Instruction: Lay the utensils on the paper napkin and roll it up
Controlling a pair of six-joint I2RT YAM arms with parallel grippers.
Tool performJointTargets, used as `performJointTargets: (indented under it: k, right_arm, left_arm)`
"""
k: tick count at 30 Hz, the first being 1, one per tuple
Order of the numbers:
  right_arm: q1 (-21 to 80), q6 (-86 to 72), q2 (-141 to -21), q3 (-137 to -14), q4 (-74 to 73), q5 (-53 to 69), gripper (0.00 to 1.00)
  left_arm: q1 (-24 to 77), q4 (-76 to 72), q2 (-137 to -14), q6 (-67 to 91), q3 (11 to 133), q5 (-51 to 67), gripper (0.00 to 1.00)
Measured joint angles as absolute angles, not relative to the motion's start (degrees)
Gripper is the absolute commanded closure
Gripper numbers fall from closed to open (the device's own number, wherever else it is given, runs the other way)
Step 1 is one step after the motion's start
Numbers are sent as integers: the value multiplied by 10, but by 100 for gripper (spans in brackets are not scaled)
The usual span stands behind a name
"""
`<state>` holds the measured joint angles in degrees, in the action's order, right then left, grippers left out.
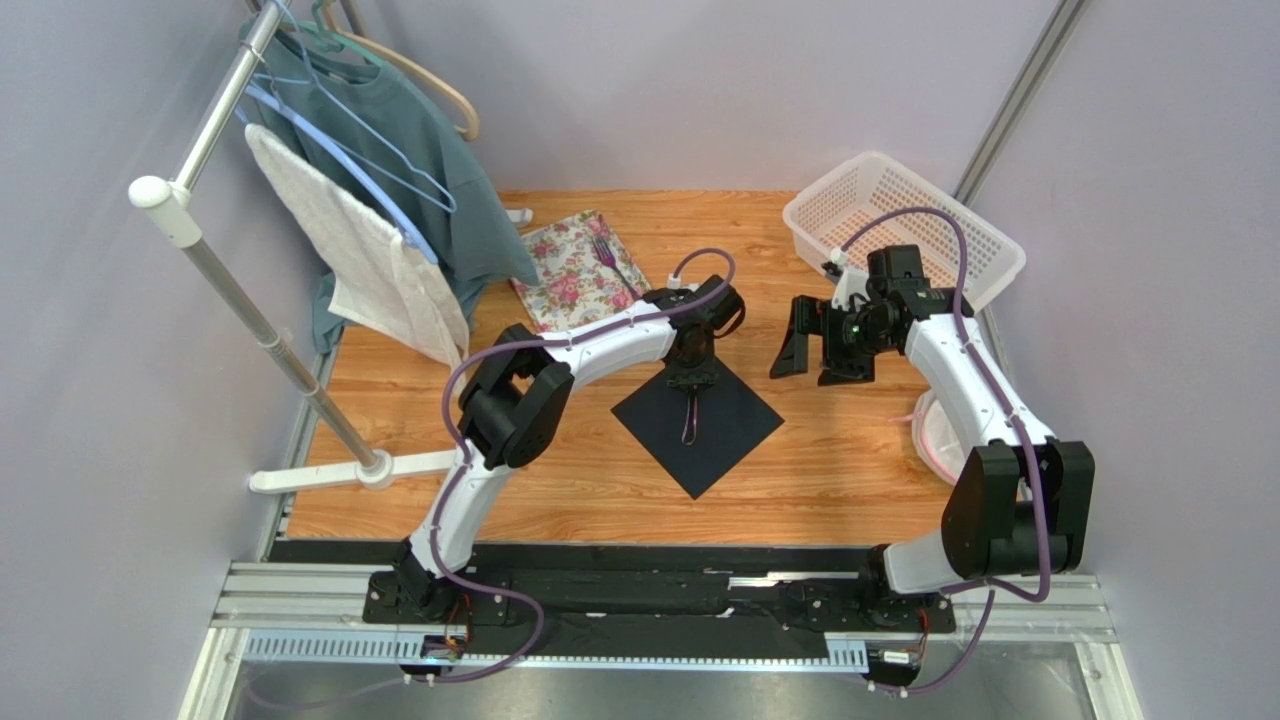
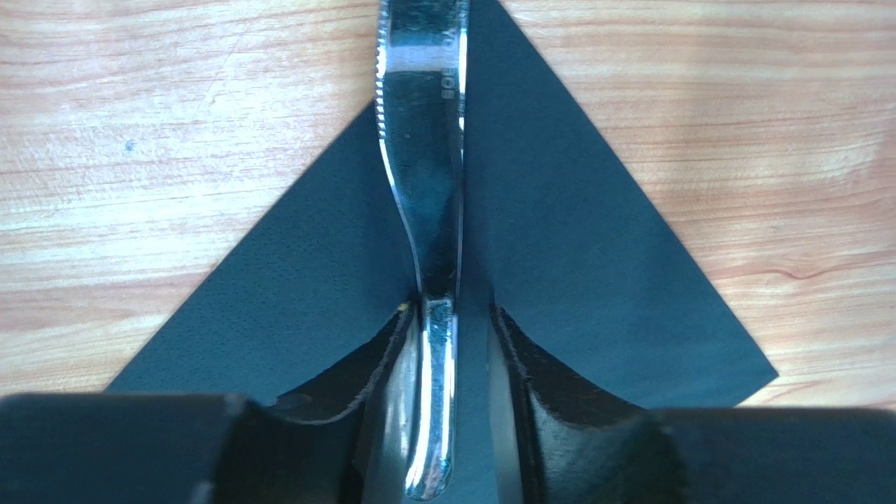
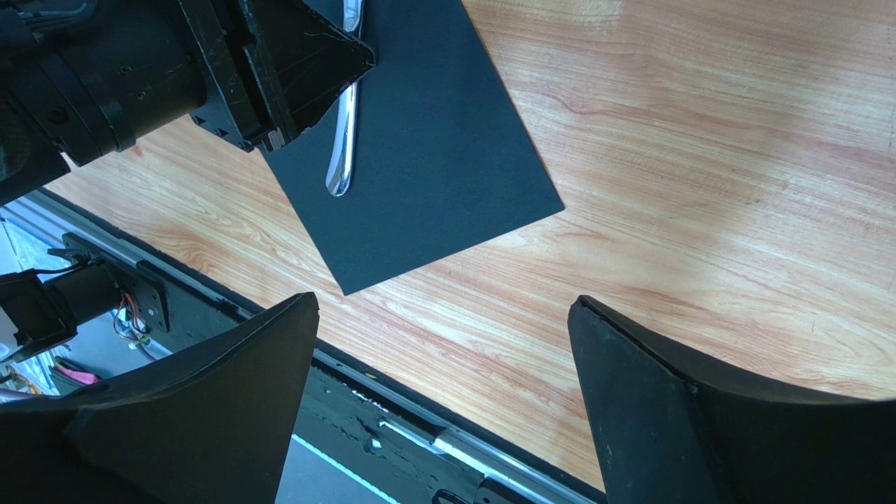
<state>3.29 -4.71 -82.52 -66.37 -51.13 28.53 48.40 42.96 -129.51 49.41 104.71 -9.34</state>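
1. Black paper napkin (image 1: 736, 432): one thin sheet, flat and unrolled on the wooden tabletop (image 1: 857, 465), turned corner-on to the arms so that it reads as a diamond.
2. Grey knife (image 2: 423, 189): lying on the napkin roughly along a corner-to-corner line, with its handle between the fingers of the left claw.
3. Left claw (image 2: 450, 315): low over the napkin, jaws narrowly parted on either side of the knife handle. Dark paper shows between one finger and the steel, so the knife appears to rest on the sheet and not in a pinch.
4. Slim fork (image 1: 609, 258): on the floral tray (image 1: 553, 285) at the far left of the tabletop, well apart from the napkin (its half of the placing is not yet done).
5. Right claw (image 3: 442, 302): spread wide and holding nothing, hovering above bare wood to the right of the napkin.
6. Handling note, as a judgement: the step in hand is setting down the knife.
   - The left claw should widen evenly and rise straight up, so that no finger nudges the knife off its line or snags the light sheet.
   - The fork should then go just beside the knife and parallel to it, so that one roll catches both.
   - The paper looks likely to skid or lift if it is brushed.
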Motion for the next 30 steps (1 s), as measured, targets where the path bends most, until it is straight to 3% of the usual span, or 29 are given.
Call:
performJointTargets:
  k: [2, 9, 18, 24, 30]
  right_arm:
    - [33, -47, -825, -664, -511, 287, 6]
    - [33, -47, -825, -667, -512, 299, 5]
    - [33, -47, -831, -746, -495, 316, 0]
    - [50, -50, -884, -818, -467, 316, 0]
    - [56, -60, -914, -828, -464, 313, 0]
  left_arm:
    - [484, 429, -1294, 485, 1048, -93, 54]
    - [479, 440, -1268, 431, 1072, -115, 47]
    - [443, 396, -1072, 346, 1027, -118, 28]
    - [390, 370, -985, 325, 974, -151, 33]
    - [359, 403, -1077, 326, 1045, -197, 44]
